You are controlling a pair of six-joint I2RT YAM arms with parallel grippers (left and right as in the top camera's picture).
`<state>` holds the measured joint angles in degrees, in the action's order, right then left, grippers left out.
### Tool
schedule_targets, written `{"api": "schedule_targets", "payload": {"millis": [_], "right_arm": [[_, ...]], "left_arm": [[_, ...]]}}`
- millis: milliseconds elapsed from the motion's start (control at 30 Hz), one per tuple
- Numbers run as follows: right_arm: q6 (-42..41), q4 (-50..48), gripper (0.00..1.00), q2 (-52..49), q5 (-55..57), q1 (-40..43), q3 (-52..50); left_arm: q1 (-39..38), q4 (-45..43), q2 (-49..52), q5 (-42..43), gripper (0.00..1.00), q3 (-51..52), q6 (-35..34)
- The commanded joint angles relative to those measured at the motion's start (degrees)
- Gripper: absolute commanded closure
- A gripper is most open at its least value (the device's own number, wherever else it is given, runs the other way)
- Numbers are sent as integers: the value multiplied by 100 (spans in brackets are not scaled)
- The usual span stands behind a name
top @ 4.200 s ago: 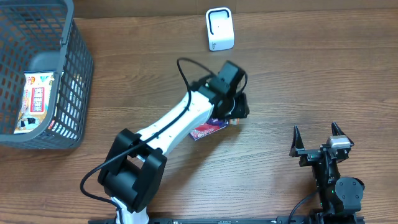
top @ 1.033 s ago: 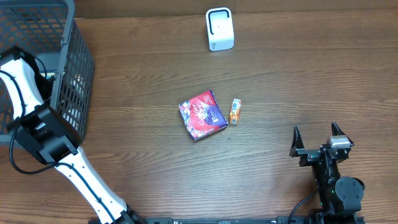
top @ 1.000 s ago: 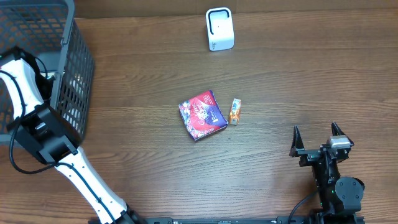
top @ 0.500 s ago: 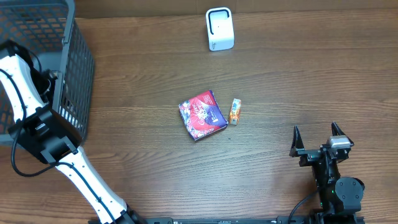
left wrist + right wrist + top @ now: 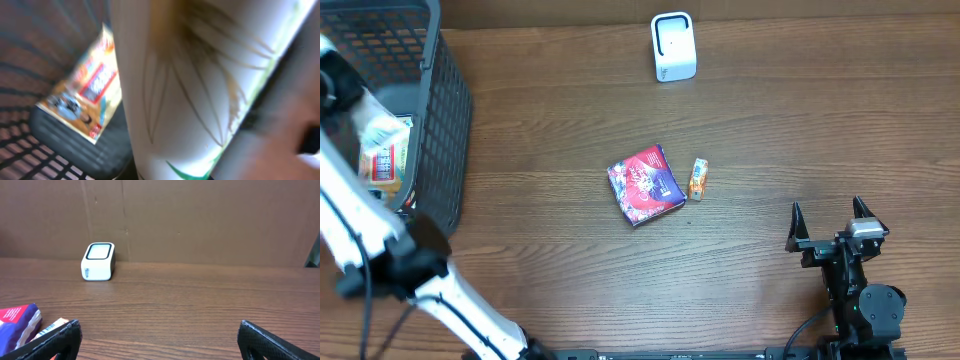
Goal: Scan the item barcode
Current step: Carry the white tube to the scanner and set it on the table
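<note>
My left arm is a blur over the grey basket point(image 5: 445, 120) at the far left. Its gripper point(image 5: 362, 112) is shut on a white packet point(image 5: 376, 128). In the left wrist view that packet point(image 5: 200, 85), white with green and brownish marks, fills most of the picture and hides the fingers. The white scanner point(image 5: 673, 47) stands at the table's back, also visible in the right wrist view point(image 5: 98, 261). My right gripper point(image 5: 831, 228) rests open at the front right, nothing between its fingers point(image 5: 57, 340).
A colourful flat packet point(image 5: 386, 162) lies on the basket floor point(image 5: 82, 95). A red and purple packet point(image 5: 645, 185) and a small orange item point(image 5: 697, 179) lie mid-table. The basket's mesh walls stand tall around the left arm.
The left arm left the mid-table packet and went into the basket. Its gripper closed within the last second and now rises in a blur with the white packet. The right arm stayed still.
</note>
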<state>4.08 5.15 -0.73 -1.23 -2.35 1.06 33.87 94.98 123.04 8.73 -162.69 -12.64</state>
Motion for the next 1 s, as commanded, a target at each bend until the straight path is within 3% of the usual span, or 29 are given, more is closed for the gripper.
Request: {"api": "schedule_targets", "payload": {"millis": [0,167,333,667,967], "right_arm": [[9,-33,0,57,28,-7,-57],[9,-33,0,57,28,-4,-57],[7,-33,0,57,28,-7,-57],[7,-33,0,57,28,-7,-57],[7,-33,0,57,28,-4,-57]], "left_arm": [[-24,-92,-901,258,96,-219,-555],[-334,-98,-1497,1255,96,-219,-688],[-1375,-7,-1600,2249,96,-195,-673],[-4371,175,-986,1147,96,573,-520],[-6314,-448,691,1185,96,1222,-1047]]}}
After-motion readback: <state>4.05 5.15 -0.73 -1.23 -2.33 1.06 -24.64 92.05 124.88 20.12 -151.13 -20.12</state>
